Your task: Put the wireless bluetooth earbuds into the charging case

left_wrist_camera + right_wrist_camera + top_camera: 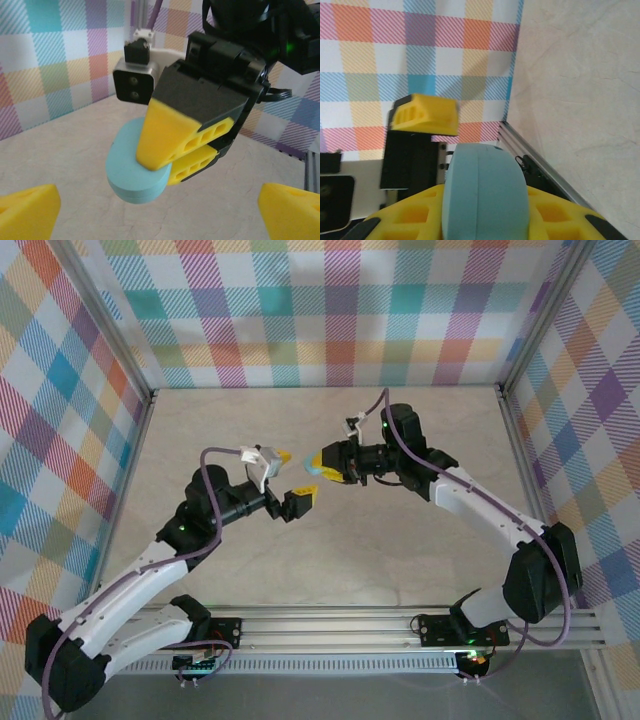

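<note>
right gripper holds the charging case in the air, left gripper stands wide open

the right gripper (323,465) is clamped on the charging case (311,466), a smooth light-blue oval. in the left wrist view the case (131,172) sits between the two yellow fingers (160,135) of the right gripper. one finger lies across its flat top face and the other presses from beneath, and more than half of the oval sticks out past the fingertips. the right wrist view looks along the case (485,195) edge-on, with yellow finger pads touching it on both sides.

the left gripper (292,478) faces the case from just beside it. its jaws are spread wide and nothing is between them. its two yellow fingertips (27,210) sit at the bottom corners of its own wrist view, well apart from each other.

the case hangs over the middle of the counter (400,550), clear of every edge. it seems to be lifted off the surface, though the overhead view gives a poor sense of height. the case looks like one closed piece.
</note>
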Robot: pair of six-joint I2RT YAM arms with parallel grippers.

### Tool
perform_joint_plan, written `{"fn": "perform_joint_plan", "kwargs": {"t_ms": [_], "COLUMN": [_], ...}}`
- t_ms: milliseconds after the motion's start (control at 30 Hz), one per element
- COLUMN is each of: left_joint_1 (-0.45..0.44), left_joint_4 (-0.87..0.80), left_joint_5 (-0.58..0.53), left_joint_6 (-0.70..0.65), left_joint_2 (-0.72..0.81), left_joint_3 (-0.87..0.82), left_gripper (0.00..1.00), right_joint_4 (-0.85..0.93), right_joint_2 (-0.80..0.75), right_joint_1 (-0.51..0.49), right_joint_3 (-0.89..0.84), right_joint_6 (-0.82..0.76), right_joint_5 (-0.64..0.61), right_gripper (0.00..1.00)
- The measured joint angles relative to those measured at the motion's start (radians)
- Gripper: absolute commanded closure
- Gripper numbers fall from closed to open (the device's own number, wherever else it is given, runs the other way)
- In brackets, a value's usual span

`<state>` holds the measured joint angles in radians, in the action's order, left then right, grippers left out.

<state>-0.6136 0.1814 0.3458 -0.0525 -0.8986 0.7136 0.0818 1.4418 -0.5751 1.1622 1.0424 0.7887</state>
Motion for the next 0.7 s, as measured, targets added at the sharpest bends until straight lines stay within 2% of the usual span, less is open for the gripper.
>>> {"fn": "perform_joint_plan", "kwargs": {"t_ms": [300,467,700], "left_joint_1": [0.0,0.0,0.01], "left_joint_4": [-0.15,-0.229,-0.328], "left_joint_5": [-0.143,-0.231,-0.346], "left_joint_6": [0.026,0.07,0.146], "left_joint_2": [0.123,0.173,0.162], "left_joint_3": [-0.024,-0.037,-0.056], "left_gripper": [0.0,0.0,0.0], "right_joint_4": [0.176,0.259,0.37], "right_joint_2": [0.151,0.35,0.637], "right_joint_1": [0.016,0.02,0.026], "right_joint_3": [0.122,0.231,0.429], "right_joint_6": [-0.192,-0.29,-0.396], "right_joint_5": [-0.04,-0.048,-0.06], "right_gripper": [0.71,0.71,0.71]}}
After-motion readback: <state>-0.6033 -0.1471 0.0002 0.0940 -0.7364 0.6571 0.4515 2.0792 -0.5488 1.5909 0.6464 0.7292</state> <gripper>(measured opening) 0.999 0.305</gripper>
